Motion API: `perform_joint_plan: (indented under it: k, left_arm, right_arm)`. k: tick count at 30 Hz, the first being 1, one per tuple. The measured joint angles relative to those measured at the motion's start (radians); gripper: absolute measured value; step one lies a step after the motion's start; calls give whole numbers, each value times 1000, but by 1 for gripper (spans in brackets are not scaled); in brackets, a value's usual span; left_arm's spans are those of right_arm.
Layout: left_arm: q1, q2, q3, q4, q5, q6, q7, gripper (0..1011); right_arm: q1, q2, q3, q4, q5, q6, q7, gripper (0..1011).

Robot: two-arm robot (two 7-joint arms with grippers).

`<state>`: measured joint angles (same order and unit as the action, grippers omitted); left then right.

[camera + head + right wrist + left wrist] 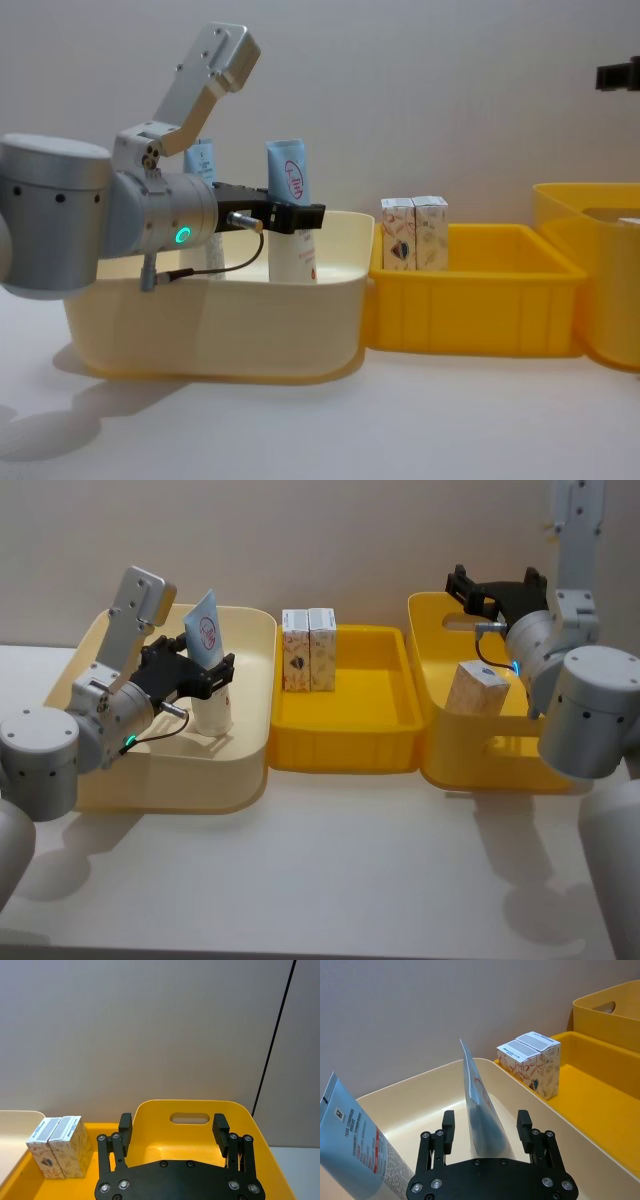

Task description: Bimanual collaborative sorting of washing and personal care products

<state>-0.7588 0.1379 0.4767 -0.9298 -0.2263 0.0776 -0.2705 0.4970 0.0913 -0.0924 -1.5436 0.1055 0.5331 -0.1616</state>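
Observation:
A slim light-blue tube (204,627) with a red mark stands upright on its white base in the cream bin (250,695). My left gripper (212,672) is open around its middle; in the left wrist view both fingers (448,1122) stand clear of the tube (482,1110). A second tube (352,1142) leans close beside it. Two patterned cartons (308,649) stand side by side at the back left of the middle yellow tray (345,742). Another carton (478,688) sits in the right yellow bin (437,640). My right gripper (495,588) hovers open and empty over that bin's back.
The three containers stand in a row at the back of the white table (340,870), touching side to side. The wall rises right behind them. The right bin has a handle slot (190,1118) in its rear wall.

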Motion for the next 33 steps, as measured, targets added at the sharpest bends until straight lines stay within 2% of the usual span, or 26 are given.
perform_joint_plan:
  k: [6,10,13,15,27,33]
  left_arm:
    - [-1,-1,0,2,1,-1,0,644]
    - [-1,-1,0,4,1,-1,0,470]
    - [-2,-1,1,4,1,-1,0,413]
    - [-2,-1,1,4,2,-1,0,338]
    - [-3,-1,1,6,2,-1,0,259]
    - [-3,-1,1,6,2,-1,0,255]
  right_arm:
    - [0,0,0,0,0,0,0,1001]
    - [0,0,0,0,0,0,0,1001]
    - [0,0,0,0,0,0,0,1001]
    - [0,0,0,0,0,0,0,1001]
    - [0,0,0,0,0,0,0,1001]
    - [0,0,0,0,0,0,0,1001]
